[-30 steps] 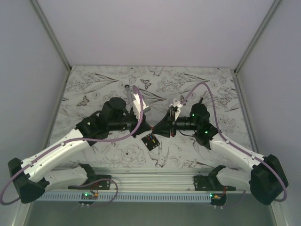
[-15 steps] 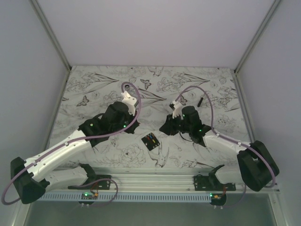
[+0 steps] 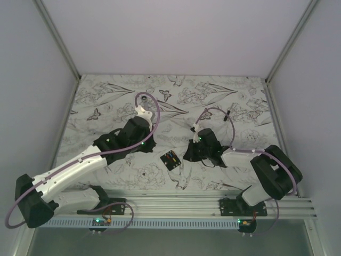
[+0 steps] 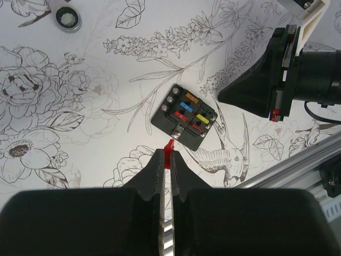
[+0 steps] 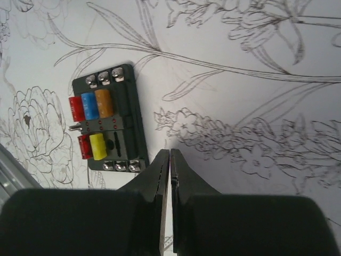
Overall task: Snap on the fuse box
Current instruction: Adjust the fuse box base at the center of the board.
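Observation:
The fuse box [image 3: 170, 159] is a small black block with red, blue, orange and yellow fuses, lying flat on the flowered table between the two arms. It also shows in the left wrist view as the fuse box [image 4: 185, 117] and in the right wrist view as the fuse box [image 5: 106, 118]. My left gripper [image 4: 168, 156] hangs just short of its near edge, shut on a small red fuse [image 4: 169, 151] that sticks out of the tips. My right gripper [image 5: 169, 153] is beside the box's corner, its jaws shut with nothing between them.
A silver wrench [image 4: 66, 18] lies further back on the table. A thin black stick [image 3: 227, 113] lies at the back right. The aluminium rail [image 3: 176, 200] runs along the table's front edge. The right arm's black wrist [image 4: 266, 90] is close to the box.
The two grippers, tip to tip above the fuse box a second ago, have drawn apart. The right arm folded back and down to the right, and its jaws closed.

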Controlling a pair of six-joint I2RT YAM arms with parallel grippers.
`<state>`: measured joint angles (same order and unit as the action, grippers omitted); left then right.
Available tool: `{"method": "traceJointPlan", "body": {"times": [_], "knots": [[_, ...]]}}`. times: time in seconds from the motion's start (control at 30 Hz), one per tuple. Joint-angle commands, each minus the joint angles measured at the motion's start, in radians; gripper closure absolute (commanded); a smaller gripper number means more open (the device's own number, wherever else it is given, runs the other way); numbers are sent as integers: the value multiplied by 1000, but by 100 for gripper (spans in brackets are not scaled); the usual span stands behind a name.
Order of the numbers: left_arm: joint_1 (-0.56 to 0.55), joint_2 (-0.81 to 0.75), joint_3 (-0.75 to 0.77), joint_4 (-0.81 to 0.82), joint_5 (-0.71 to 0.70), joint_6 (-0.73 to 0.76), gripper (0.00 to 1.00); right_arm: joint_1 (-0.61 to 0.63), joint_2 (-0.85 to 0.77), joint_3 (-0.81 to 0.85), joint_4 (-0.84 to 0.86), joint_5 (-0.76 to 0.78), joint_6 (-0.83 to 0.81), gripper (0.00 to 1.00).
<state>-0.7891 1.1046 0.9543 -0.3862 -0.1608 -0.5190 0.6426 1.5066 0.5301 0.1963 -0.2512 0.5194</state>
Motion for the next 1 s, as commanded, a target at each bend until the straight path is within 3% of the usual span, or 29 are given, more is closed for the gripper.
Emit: {"method": "traceJointPlan", "body": {"times": [0.0, 0.33, 0.53, 0.77, 0.97], "knots": [[7, 10, 2, -21, 6, -33, 100, 54, 25, -3, 50, 31, 63, 92], [4, 43, 26, -32, 38, -48, 100, 204, 100, 18, 137, 77, 167, 92], [-7, 72, 31, -44, 36, -57, 100, 210, 69, 36, 83, 145, 140, 90], [-77, 196, 83, -78, 2, -78, 100, 163, -142, 34, -112, 346, 35, 72], [-130, 277, 120, -119, -7, 0, 100, 66, -324, -4, -227, 448, -50, 55]]}}
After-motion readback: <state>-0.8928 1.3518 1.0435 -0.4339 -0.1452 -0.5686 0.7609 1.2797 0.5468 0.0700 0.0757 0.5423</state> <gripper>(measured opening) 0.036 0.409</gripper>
